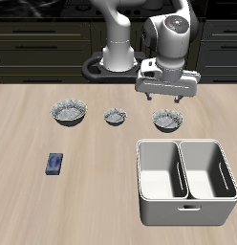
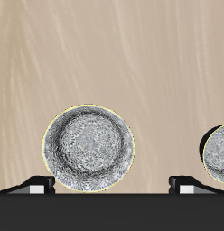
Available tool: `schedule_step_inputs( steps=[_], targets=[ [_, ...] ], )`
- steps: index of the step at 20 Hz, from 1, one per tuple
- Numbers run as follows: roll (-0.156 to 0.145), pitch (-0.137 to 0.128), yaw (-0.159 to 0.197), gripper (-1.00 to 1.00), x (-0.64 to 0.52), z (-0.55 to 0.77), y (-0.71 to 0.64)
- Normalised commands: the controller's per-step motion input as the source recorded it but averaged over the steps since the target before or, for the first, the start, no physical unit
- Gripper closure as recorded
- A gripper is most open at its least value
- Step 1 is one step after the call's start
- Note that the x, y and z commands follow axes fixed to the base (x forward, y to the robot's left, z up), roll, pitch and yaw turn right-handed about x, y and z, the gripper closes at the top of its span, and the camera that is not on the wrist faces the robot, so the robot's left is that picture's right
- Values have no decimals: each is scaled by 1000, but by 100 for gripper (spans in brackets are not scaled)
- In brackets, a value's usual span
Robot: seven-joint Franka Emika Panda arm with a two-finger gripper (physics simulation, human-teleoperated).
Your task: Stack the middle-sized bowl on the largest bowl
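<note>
White bin sits closest to us. Our gripper hangs with its two fingers spread wide, holding nothing. The middle-sized bowl lies right under it, just beside the smallest bowl. The largest bowl sits on the smallest bowl's other side. We think we should go straight down and pinch the rim.

no readable text, no labels, no brands, no numbers, no signs on anything
</note>
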Motion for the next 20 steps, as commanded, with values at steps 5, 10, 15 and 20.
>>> schedule_step_inputs(
  steps=[5, 10, 15, 20],
  targets=[
    [-18, 4, -1, -100, 2, -280, -68],
    [0, 41, -16, -100, 29, -220, -66],
    [2, 22, 1, -100, 5, -162, -26],
    [-6, 20, -2, -100, -29, -160, -22]
  ],
)
